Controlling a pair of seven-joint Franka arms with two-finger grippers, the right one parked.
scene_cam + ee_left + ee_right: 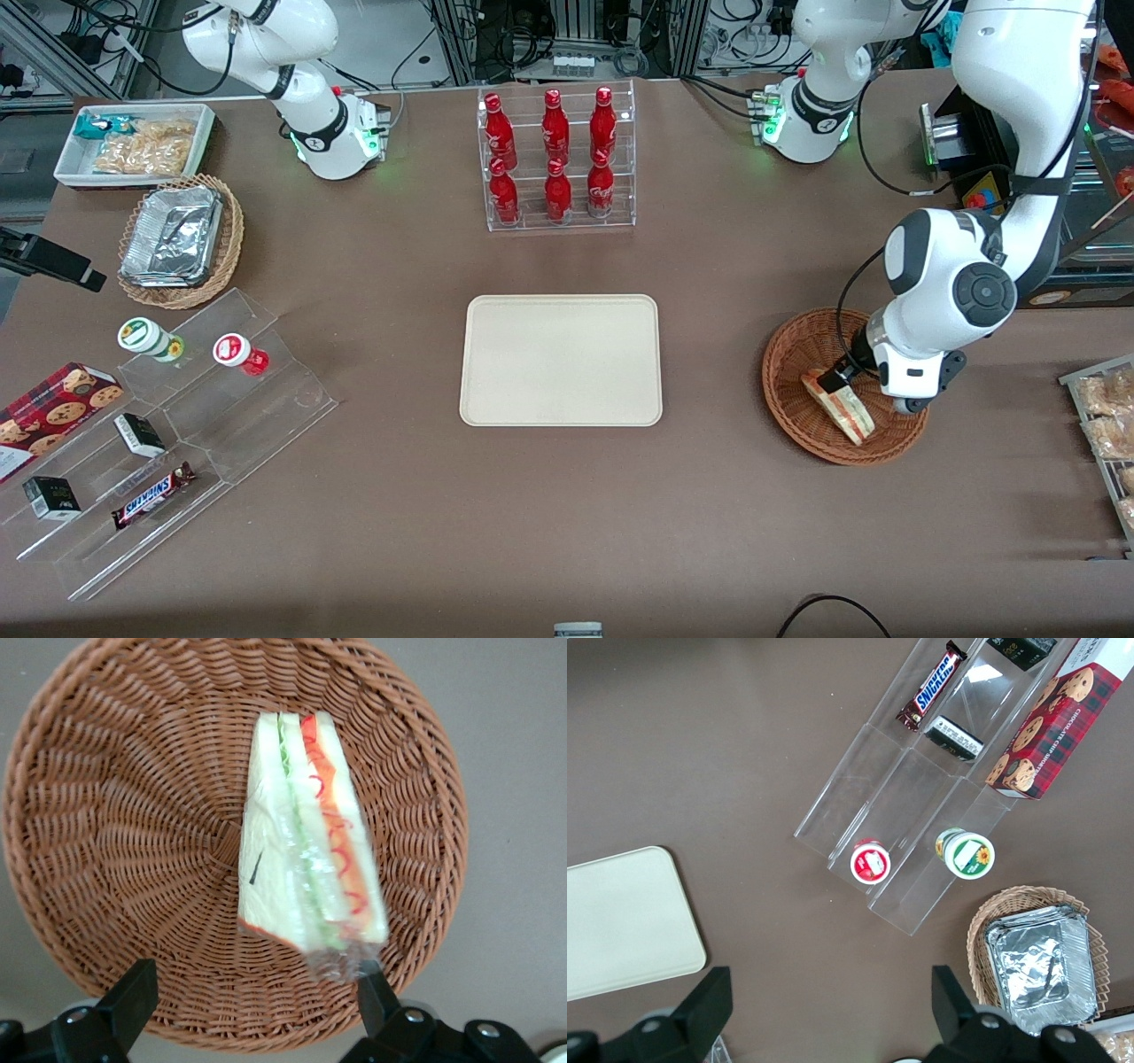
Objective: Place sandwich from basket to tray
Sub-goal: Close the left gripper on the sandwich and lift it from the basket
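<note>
The sandwich (842, 409), a plastic-wrapped wedge of white bread with red and green filling, lies in the reddish-brown wicker basket (784, 359) toward the working arm's end of the table. The wrist view shows the sandwich (306, 842) lying across the basket's weave (115, 815). My left gripper (837, 377) hangs well above the basket, open, its fingers wide apart. In the wrist view one fingertip (372, 988) lines up with the wrapped end of the sandwich, but is still well above it; the other fingertip (133, 992) is over the basket rim. Nothing is held between them. The cream tray (561, 359) lies bare at the table's middle.
A clear rack of red bottles (556, 159) stands farther from the camera than the tray. At the parked arm's end are a tan basket with foil containers (177, 239), a white snack bin (133, 142) and an acrylic stepped display (177, 425). Bagged pastries (1107, 425) sit beside the basket.
</note>
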